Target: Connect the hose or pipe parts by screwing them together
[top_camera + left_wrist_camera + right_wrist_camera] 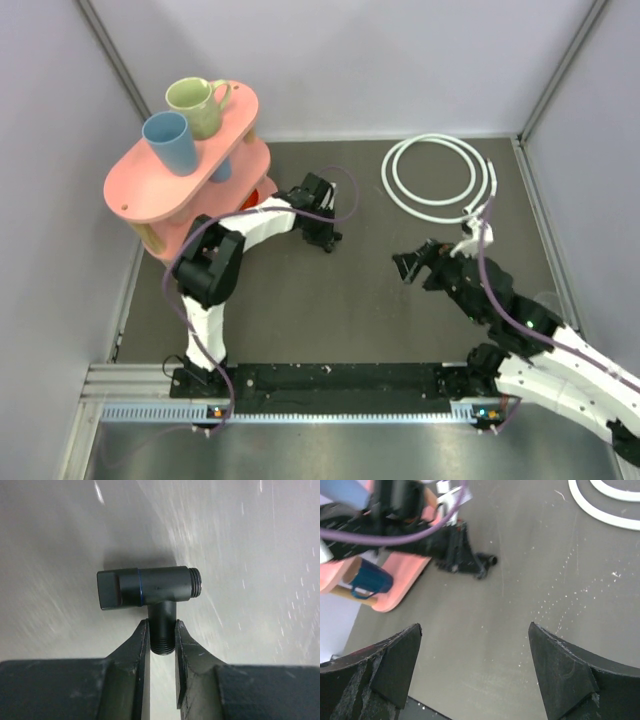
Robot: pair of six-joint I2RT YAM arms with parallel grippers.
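Note:
A small black T-shaped connector [150, 587] lies close to the grey mat, and my left gripper [161, 632] is shut on its threaded stem, a finger on each side. From above, the left gripper [325, 240] sits near the centre, and the right wrist view shows the connector [486, 562] poking out past those fingers. The white hose [435, 178] is coiled in loops at the back right, one end with a white fitting [468, 228] near my right arm. My right gripper [408, 265] hangs open over bare mat with nothing between its fingers [560, 665].
A pink three-tier stand [185, 165] holds a green mug [197, 105] and a blue cup [170, 142] at the back left, right behind the left arm. Grey walls close in the mat on three sides. A black rail [340, 378] runs along the near edge.

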